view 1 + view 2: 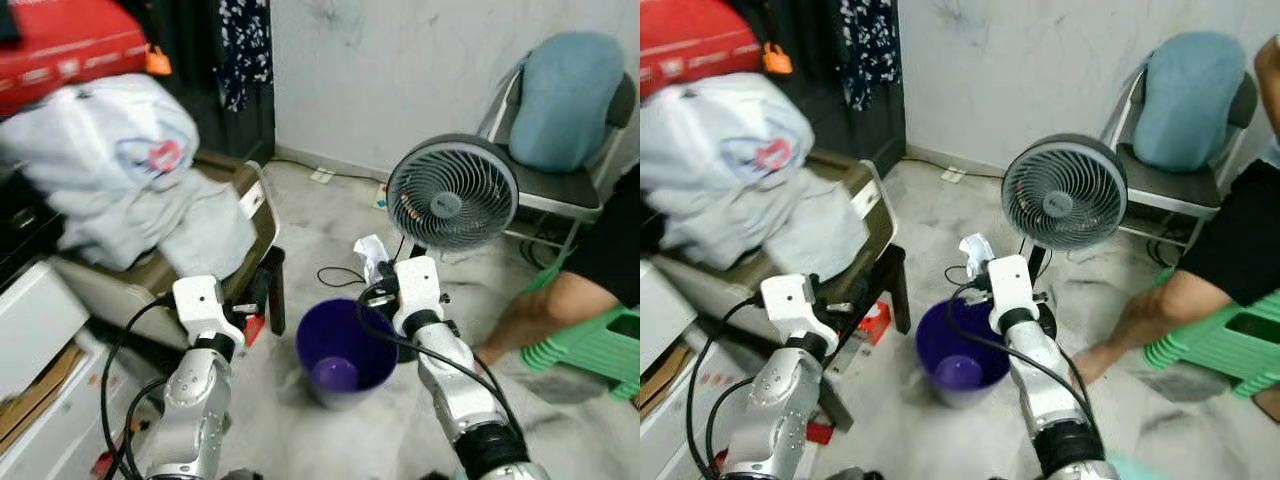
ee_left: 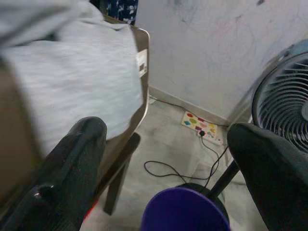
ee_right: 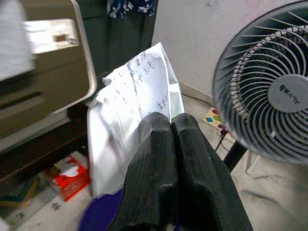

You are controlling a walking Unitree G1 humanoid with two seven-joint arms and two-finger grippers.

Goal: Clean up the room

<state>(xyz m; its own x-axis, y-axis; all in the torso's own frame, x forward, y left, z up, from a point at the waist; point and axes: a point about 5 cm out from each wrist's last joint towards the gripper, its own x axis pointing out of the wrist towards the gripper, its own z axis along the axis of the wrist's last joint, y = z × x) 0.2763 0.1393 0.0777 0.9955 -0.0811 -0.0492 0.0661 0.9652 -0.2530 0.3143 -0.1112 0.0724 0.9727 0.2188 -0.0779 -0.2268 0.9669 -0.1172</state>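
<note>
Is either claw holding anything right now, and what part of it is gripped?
The right claw pinches a crumpled white paper by its lower edge, above the purple bin. The left claw is open and holds nothing.

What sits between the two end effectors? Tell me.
The purple bin stands on the floor between the left end effector and the right end effector, which pinches a white paper; seen in the left eye view.

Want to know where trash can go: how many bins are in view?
1. A purple bin stands on the floor between the two arms, in front of the fan; the right gripper holds a paper above it. Others may be hidden.
</note>
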